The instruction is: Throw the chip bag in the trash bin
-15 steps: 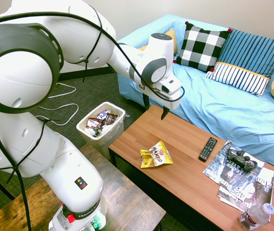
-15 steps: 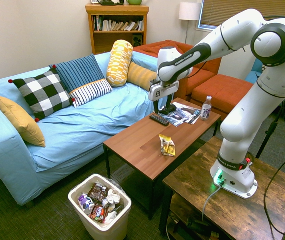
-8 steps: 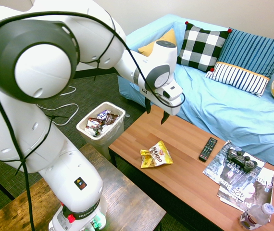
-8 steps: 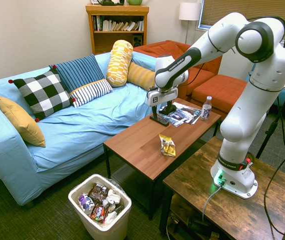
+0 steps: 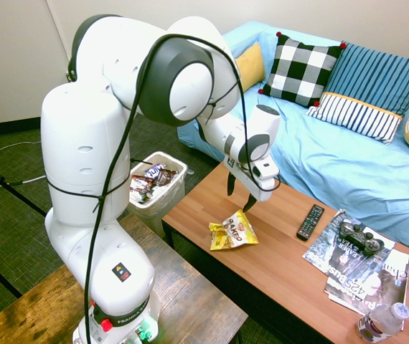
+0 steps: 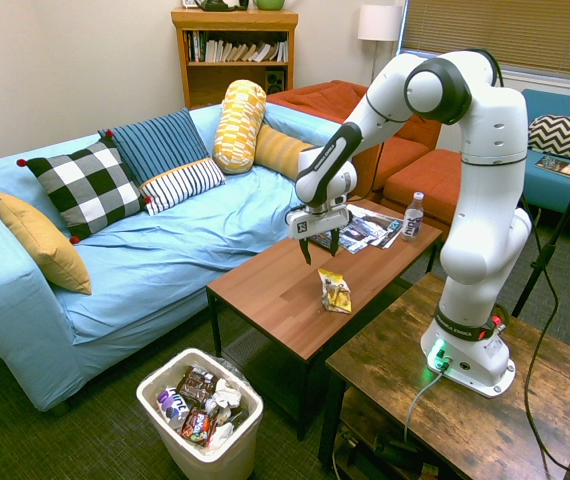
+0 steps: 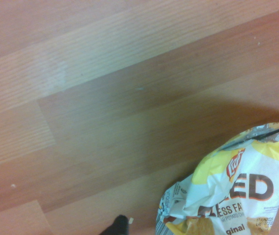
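Spread wide and holding nothing, the gripper [image 5: 240, 198] points down above the coffee table [image 5: 283, 251], just over the chip bag [image 5: 232, 231], which lies flat on the wood near the table's front edge. From this first exterior view the trash bin [image 5: 152, 183] stands on the floor past the table's end, full of dark wrappers, partly behind the arm. A remote [image 5: 310, 221], a game controller [image 5: 359, 237] on magazines [image 5: 355, 269] and a water bottle [image 5: 382, 322], cut off below, sit further along.

The second exterior view shows the gripper [image 6: 320, 246] apart from the bag [image 6: 335, 291] and the bin [image 6: 201, 412] whole, close beside the table's end.

The wrist view shows bare wood, a dark fingertip and part of the bag [image 7: 232, 191], its lettering cut off at the edge.
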